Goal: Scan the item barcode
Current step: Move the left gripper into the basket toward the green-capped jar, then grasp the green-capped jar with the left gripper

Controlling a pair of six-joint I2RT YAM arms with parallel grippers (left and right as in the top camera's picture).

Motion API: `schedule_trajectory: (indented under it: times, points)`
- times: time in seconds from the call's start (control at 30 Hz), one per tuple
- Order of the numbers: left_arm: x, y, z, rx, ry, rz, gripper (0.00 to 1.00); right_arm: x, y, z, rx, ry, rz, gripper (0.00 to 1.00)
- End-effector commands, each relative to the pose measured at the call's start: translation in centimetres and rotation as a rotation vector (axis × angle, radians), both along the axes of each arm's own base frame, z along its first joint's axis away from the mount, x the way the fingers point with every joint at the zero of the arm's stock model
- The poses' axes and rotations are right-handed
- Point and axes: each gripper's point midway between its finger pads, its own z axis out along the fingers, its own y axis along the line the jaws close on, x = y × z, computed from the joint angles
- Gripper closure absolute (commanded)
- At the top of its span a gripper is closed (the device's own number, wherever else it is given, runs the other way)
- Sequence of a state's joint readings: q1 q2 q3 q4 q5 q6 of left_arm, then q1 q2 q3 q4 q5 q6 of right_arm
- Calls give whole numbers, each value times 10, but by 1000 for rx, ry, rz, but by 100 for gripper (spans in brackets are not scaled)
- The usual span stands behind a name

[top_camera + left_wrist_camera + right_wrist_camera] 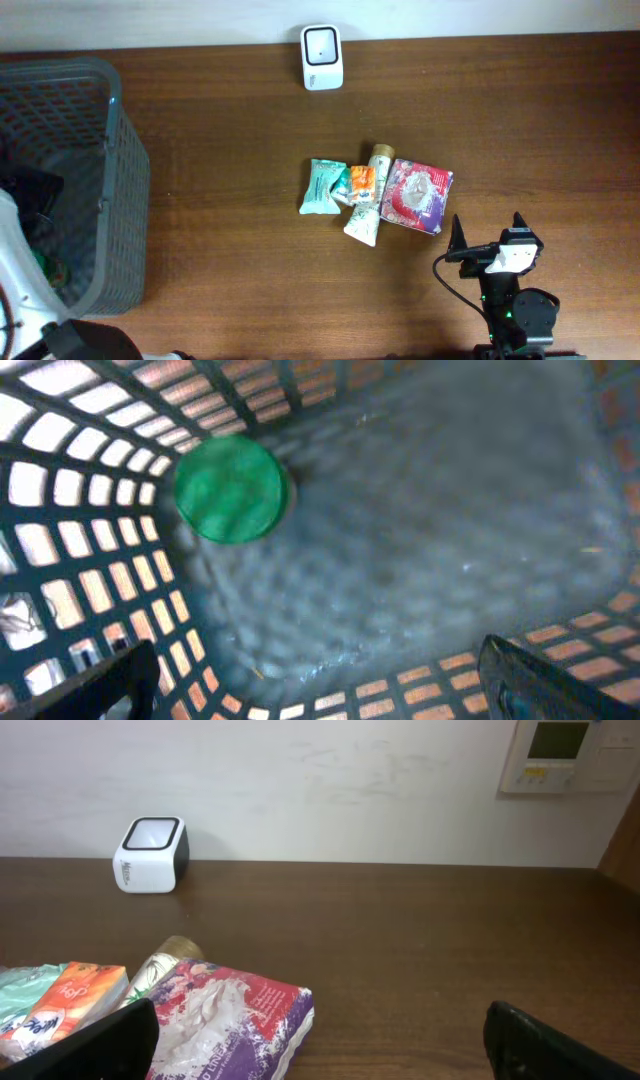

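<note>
Several small items lie bunched mid-table: a teal packet (321, 187), an orange packet (360, 183), a white tube with a tan cap (370, 205) and a red-and-purple pack (417, 195) (230, 1020). The white barcode scanner (322, 57) (151, 855) stands at the far edge by the wall. My right gripper (487, 222) (320, 1045) is open and empty, just in front of the red-and-purple pack, to its right. My left gripper (320, 680) hangs open and empty inside the basket, above a round green lid (231, 490).
A grey mesh basket (120, 180) (90, 580) fills the table's left end, with the left arm reaching into it. A wall panel (565, 755) is mounted high on the right behind the table.
</note>
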State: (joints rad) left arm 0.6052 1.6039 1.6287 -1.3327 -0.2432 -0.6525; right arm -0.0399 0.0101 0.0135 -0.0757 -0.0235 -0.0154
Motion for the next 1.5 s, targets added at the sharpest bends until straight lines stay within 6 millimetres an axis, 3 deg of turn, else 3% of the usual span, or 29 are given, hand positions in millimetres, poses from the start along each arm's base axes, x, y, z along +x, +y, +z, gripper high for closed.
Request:
schedule_trajectory:
  times: [0.0, 0.17, 0.3, 0.43, 0.7, 0.93, 1.07, 1.2, 1.47]
  points:
    - [-4, 4, -24, 7, 25, 24, 1, 0, -2, -3, -3, 5, -8, 1]
    - [3, 16, -44, 48, 15, 35, 1, 0, -2, -3, -3, 5, -8, 2]
    - [6, 29, -46, 73, -9, 60, 1, 0, -2, -3, -3, 5, -8, 1]
    - [-6, 41, -47, 72, -5, 106, 1, 0, -2, -3, -3, 5, -8, 1]
    - [-23, 54, -97, -29, 126, 163, 1, 0, -2, -3, -3, 5, -8, 1]
    - [-45, 64, -104, -69, 127, 286, 1, 0, -2, -3, -3, 5, -8, 1]
    - [-50, 66, -123, -105, 172, 303, 1, 0, -2, -3, -3, 5, -8, 2]
    - [-50, 70, -140, -128, 191, 312, 1, 0, -2, -3, -3, 5, -8, 2]
    - [-33, 90, -139, -60, 128, 261, 4, 0, -2, -3, -3, 5, -8, 1]
